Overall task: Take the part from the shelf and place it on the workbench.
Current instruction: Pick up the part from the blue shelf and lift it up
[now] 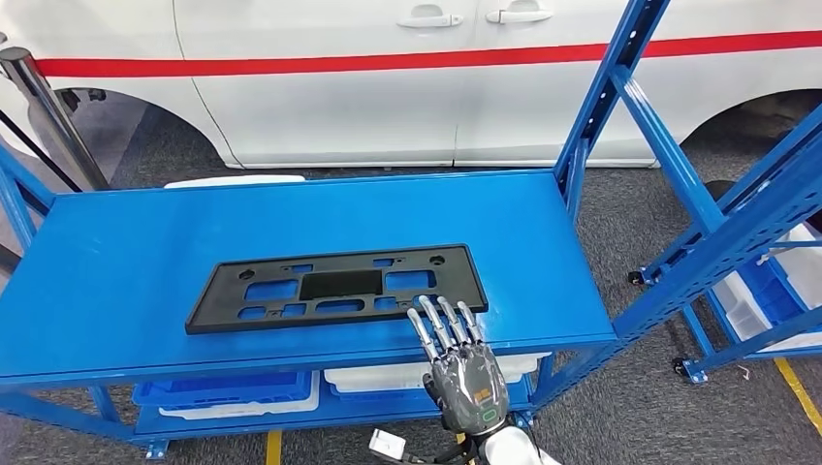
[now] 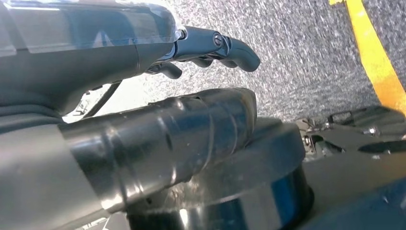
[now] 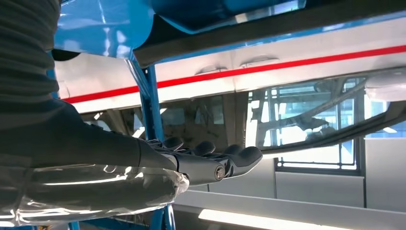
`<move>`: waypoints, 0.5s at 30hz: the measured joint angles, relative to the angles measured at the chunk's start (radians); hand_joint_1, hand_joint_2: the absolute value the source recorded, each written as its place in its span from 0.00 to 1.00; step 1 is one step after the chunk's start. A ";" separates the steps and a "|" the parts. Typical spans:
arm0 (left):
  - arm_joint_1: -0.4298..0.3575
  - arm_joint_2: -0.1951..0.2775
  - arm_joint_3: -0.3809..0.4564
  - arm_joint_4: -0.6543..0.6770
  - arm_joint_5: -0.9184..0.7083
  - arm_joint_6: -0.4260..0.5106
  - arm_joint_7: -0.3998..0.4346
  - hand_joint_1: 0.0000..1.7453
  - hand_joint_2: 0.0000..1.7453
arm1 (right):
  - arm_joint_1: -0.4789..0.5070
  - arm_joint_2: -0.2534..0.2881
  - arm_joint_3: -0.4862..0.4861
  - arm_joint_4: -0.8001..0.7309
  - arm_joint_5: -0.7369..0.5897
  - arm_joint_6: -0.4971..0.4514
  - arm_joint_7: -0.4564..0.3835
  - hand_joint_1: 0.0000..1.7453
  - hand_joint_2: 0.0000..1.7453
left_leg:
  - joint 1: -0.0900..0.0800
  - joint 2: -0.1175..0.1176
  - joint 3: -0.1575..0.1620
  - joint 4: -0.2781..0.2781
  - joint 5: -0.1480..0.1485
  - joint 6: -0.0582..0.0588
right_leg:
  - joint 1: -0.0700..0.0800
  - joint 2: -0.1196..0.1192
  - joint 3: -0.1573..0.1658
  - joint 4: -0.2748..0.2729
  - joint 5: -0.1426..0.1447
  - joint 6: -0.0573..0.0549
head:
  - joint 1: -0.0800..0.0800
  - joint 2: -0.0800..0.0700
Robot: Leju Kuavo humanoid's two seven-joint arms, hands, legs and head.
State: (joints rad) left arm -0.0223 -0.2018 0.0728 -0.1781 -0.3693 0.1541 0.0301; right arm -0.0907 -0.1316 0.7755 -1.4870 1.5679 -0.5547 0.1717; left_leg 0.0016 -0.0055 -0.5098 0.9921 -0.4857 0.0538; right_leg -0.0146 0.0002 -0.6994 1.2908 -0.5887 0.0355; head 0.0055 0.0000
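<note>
The part is a flat black rectangular plate with several cut-outs, lying on the blue top board of the shelf. My right hand rises at the shelf's front edge with its fingers straight and spread. Its fingertips reach the plate's near right edge; I cannot tell if they touch it, and the hand holds nothing. The right wrist view shows the same hand stretched out flat. My left hand hangs over the grey floor, fingers loosely extended around nothing.
A white car with a red stripe stands close behind the shelf. Blue rack uprights slant up on the right. White and blue bins sit on the lower shelf, more bins at the right. Yellow floor tape runs nearby.
</note>
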 joint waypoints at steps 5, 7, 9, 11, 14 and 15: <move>0.001 -0.001 0.000 0.001 0.000 0.000 0.000 0.00 0.00 | -0.001 0.000 0.000 0.006 0.000 0.001 0.000 0.00 1.00 | 0.001 -0.002 0.026 0.004 -0.031 -0.018 | 0.004 -0.001 0.066 -0.229 0.152 -0.015 | 0.001 0.000; -0.001 -0.002 0.000 0.002 0.000 -0.001 0.000 0.00 0.00 | -0.001 0.000 0.000 0.008 0.000 0.002 0.000 0.00 1.00 | 0.000 -0.002 0.024 0.011 -0.038 -0.030 | 0.010 -0.001 0.066 -0.247 0.148 -0.032 | 0.000 0.000; -0.001 -0.002 0.000 0.002 0.000 -0.001 0.000 0.00 0.00 | -0.002 0.001 0.000 0.009 0.002 0.002 0.000 0.00 1.00 | -0.001 -0.001 0.026 0.021 -0.043 -0.041 | 0.009 0.001 0.075 -0.253 0.151 -0.049 | 0.000 0.000; -0.001 -0.001 0.000 0.002 0.000 -0.001 0.000 0.00 0.00 | -0.006 0.003 0.000 0.009 0.002 0.002 0.000 0.00 1.00 | 0.000 -0.001 0.013 0.067 -0.070 -0.048 | 0.005 0.001 0.090 -0.260 0.147 -0.060 | 0.000 0.000; -0.003 -0.001 0.000 0.002 -0.001 -0.001 0.000 0.00 0.00 | -0.010 0.003 0.000 0.011 0.003 0.004 0.000 0.00 1.00 | 0.004 0.000 -0.080 0.240 -0.157 -0.060 | 0.007 -0.002 0.096 -0.262 0.141 -0.069 | -0.001 0.000; -0.003 -0.001 0.000 0.002 -0.001 -0.001 0.000 0.00 0.00 | -0.009 0.003 0.000 0.012 0.003 0.005 0.000 0.00 1.00 | 0.004 0.000 -0.106 0.277 -0.166 -0.061 | 0.009 -0.002 0.098 -0.261 0.139 -0.070 | -0.001 0.000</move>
State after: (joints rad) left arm -0.0249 -0.2025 0.0731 -0.1762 -0.3700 0.1530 0.0299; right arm -0.1002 -0.1286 0.7752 -1.4749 1.5705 -0.5495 0.1717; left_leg 0.0059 -0.0051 -0.6158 1.2687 -0.6518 -0.0076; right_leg -0.0056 -0.0017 -0.6018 1.0296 -0.4500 -0.0345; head 0.0043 0.0000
